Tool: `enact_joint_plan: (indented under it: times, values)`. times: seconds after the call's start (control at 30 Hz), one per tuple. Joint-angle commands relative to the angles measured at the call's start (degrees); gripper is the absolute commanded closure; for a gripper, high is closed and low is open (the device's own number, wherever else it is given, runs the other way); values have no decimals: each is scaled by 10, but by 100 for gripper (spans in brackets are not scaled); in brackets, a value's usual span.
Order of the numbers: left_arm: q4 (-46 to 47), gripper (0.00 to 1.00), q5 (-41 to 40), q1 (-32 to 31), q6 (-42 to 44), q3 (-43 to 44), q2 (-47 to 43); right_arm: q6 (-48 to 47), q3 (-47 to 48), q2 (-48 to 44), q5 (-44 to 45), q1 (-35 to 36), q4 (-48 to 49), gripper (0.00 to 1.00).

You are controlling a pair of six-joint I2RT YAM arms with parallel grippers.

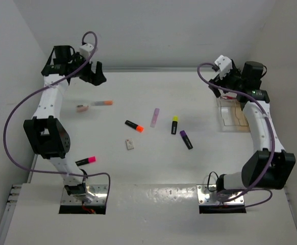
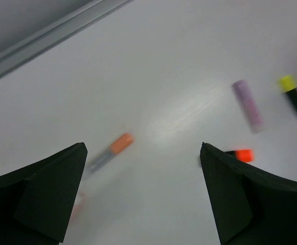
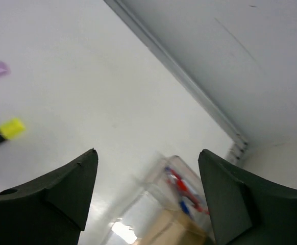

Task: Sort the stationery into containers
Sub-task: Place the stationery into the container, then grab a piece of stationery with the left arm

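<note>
Two grippers are in view, and both have their fingers apart with nothing between them. The left gripper (image 2: pixel 143 148) hangs above the far left part of the white table (image 1: pixel 153 168), close to the back wall. Below it, a little nearer to the arms, lies a thin pen with an orange end (image 1: pixel 102 103). Just to the left of this pen there is a small pinkish thing (image 1: pixel 82 107), too blurred to name.

The right gripper (image 3: pixel 148 151) hangs over the far end of the clear tray (image 1: pixel 225 123), which stands at the right side of the table. Inside the tray lies a red pen (image 3: pixel 181 186), and also a beige piece (image 1: pixel 238 117); what this piece is I cannot tell.

The other stationery lies loose in the middle of the table, each piece apart from the others. The orange-capped highlighter (image 1: pixel 134 125) is at the left of this group. To its right comes the lilac marker (image 1: pixel 154 117), then the yellow-capped highlighter (image 1: pixel 174 125). The purple-capped highlighter (image 1: pixel 186 139) lies just beside the yellow-capped one, on its nearer side. The white eraser (image 1: pixel 130 144) lies near the orange-capped highlighter, on the side of the arms. The pink-capped highlighter (image 1: pixel 86 161) lies alone at the near left, close beside the left arm.
</note>
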Motion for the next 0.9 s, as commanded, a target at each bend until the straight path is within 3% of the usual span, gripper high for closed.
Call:
enact_joint_plan:
  times: [0.0, 0.23, 0.47, 0.6, 0.63, 0.7, 0.87]
  values:
    - [-200, 0, -79, 53, 224, 93, 70, 177, -18, -22, -2, 40, -84, 21]
    - [-305, 0, -130, 149, 357, 190, 214, 328, -45, -34, -43, 119, -125, 13]
    - [-267, 2, -168, 154, 408, 144, 255, 321, -15, 6, -115, 142, -191, 13]
    - [-212, 20, -157, 163, 401, 128, 256, 328, -30, 1, -144, 143, -175, 16]
    - [-197, 31, -151, 165, 398, 128, 260, 329, -39, 0, -148, 142, -166, 16]
    - [-173, 42, -148, 171, 392, 130, 265, 333, -47, -8, -160, 142, -159, 17]
    - [-141, 52, -139, 176, 406, 128, 275, 339, -46, -2, -166, 144, -159, 17]
